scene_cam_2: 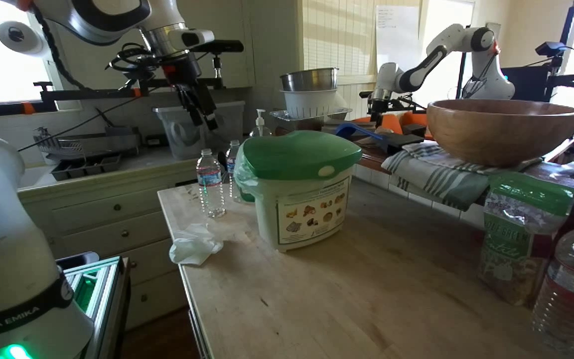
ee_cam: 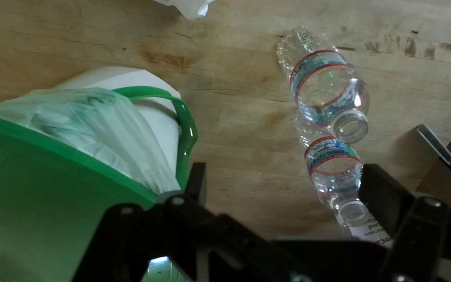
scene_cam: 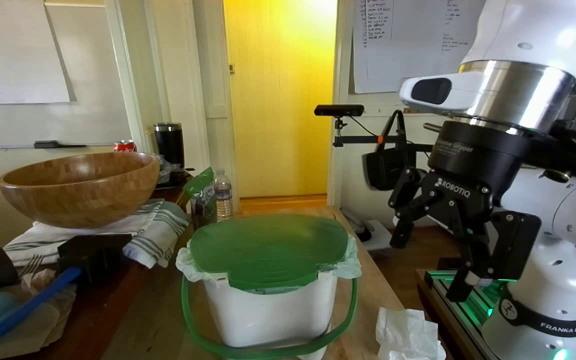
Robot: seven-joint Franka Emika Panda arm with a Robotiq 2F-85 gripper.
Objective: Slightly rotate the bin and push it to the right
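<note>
The white bin (scene_cam: pixel 270 312) stands upright on the wooden table, its green lid (scene_cam: pixel 268 250) closed over a pale liner bag that sticks out round the rim. Its green strap hangs low in front. The bin also shows in an exterior view (scene_cam_2: pixel 312 212) with a picture label on its side, and in the wrist view its lid (ee_cam: pixel 49 196) fills the lower left. My gripper (scene_cam: pixel 430 262) is open and empty, in the air above and to the side of the bin; it also shows in an exterior view (scene_cam_2: pixel 204 121). In the wrist view the gripper (ee_cam: pixel 284 176) has its left finger near the strap in the picture; contact cannot be told.
Clear plastic bottles (ee_cam: pixel 327 86) stand close to the bin, one (scene_cam_2: pixel 211 184) by the table edge. A crumpled white paper (scene_cam_2: pixel 195 244) lies at that edge. A wooden bowl (scene_cam: pixel 80 187) on towels, a green bag (scene_cam_2: pixel 516 239) and another bottle (scene_cam_2: pixel 573 289) stand farther off.
</note>
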